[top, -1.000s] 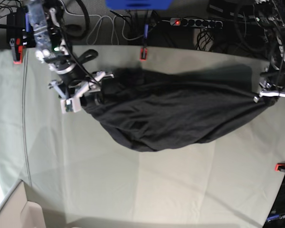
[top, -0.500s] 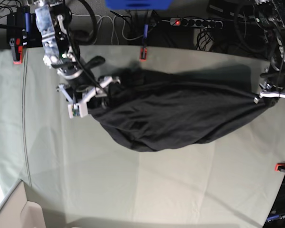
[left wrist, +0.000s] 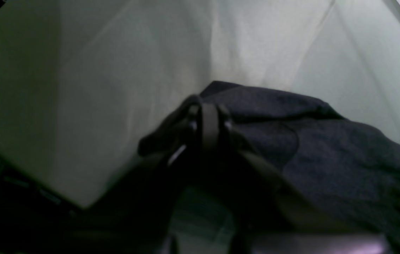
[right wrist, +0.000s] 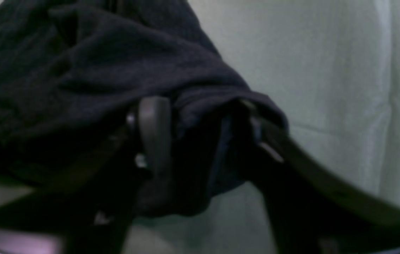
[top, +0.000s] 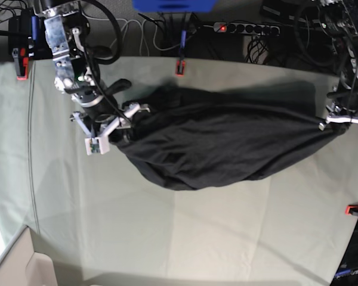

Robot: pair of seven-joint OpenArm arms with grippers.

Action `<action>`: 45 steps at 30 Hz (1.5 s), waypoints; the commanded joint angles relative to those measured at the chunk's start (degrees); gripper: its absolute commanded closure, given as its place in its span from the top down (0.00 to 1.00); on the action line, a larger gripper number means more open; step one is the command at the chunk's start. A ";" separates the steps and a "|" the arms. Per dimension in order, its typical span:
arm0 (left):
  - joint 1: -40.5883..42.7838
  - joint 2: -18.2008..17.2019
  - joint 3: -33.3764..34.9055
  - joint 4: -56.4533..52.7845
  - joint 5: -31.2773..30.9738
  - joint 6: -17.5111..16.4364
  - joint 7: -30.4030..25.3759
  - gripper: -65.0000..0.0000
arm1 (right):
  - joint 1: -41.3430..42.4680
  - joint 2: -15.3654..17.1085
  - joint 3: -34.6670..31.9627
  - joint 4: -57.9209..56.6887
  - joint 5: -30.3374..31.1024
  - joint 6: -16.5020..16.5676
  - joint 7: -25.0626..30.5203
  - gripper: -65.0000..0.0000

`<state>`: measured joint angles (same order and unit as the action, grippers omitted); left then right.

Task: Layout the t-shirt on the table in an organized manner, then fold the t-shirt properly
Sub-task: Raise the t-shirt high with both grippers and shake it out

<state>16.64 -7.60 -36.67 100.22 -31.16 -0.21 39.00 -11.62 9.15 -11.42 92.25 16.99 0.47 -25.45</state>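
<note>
The dark t-shirt [top: 221,143] hangs as a long bunched band across the back of the table [top: 197,238]. At the band's right end my left gripper [top: 329,123] is shut on a corner of it; the left wrist view shows the gripper [left wrist: 208,120] pinching the t-shirt [left wrist: 327,151] above the table [left wrist: 115,70]. My right gripper [top: 116,128] is at the band's left end. In the right wrist view that gripper [right wrist: 203,134] is open, its jaws apart around a fold of the t-shirt [right wrist: 80,70], with both fingers [right wrist: 154,134] showing. No graphic shows.
Red-orange clamps [top: 179,67] [top: 21,65] [top: 355,209] grip the table's edges. A power strip [top: 244,28] and cables lie behind the far edge. A beige box [top: 18,268] stands at the near left corner.
My right gripper has shifted slightly right and down into the shirt's left end, and its jaws have narrowed around the cloth. The left arm and its grip have not moved.
</note>
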 commanded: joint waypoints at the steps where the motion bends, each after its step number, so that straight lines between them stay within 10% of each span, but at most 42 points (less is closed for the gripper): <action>1: 0.02 -0.62 -0.30 1.09 -0.27 -0.19 -1.25 0.00 | 1.11 0.13 0.12 0.98 0.28 0.72 1.32 0.22; 4: 0.02 -0.62 -0.30 1.09 -0.27 -0.19 -1.25 0.00 | 1.29 0.13 0.12 1.07 0.28 0.72 1.23 0.00; 25: -1.04 0.78 -1.62 11.56 -0.36 -0.19 -1.25 0.00 | -14.54 1.89 9.71 23.84 0.37 0.72 15.12 0.00; 45: -29.52 0.34 10.77 6.72 6.41 -0.19 -0.54 0.00 | 15.88 3.12 9.44 16.37 0.19 8.19 6.24 0.00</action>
<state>-11.77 -6.70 -25.71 105.78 -24.43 -0.12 40.29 3.11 11.84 -2.33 107.48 16.95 9.04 -21.45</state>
